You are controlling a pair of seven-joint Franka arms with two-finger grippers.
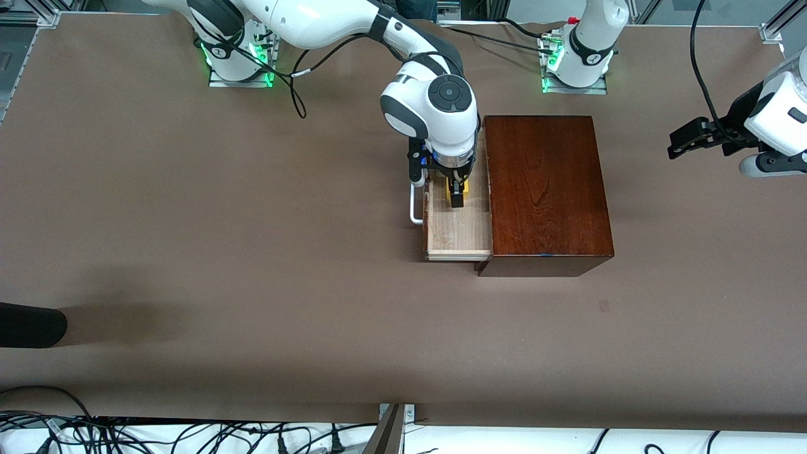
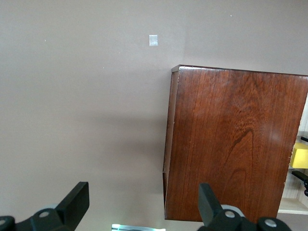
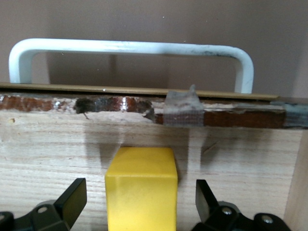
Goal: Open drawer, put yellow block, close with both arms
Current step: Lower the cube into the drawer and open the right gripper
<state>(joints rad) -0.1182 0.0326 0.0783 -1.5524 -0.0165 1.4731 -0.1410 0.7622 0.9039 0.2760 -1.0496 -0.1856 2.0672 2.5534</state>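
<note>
The dark reddish-brown wooden box (image 1: pixel 545 189) stands mid-table with its drawer (image 1: pixel 457 236) pulled out toward the right arm's end. The drawer's white bar handle (image 1: pixel 414 205) faces that way. The yellow block (image 1: pixel 466 186) rests on the drawer's pale floor (image 3: pixel 48 149), near the dark front. My right gripper (image 1: pixel 456 192) hangs over it, open, with a gap between each finger and the yellow block (image 3: pixel 141 187). My left gripper (image 1: pixel 684 140) waits open and empty above the table at the left arm's end, apart from the box (image 2: pixel 231 139).
A dark rounded object (image 1: pixel 28 325) pokes in at the table's edge at the right arm's end. A small pale mark (image 1: pixel 604 306) lies on the table nearer the front camera than the box. Cables run along the table's near edge.
</note>
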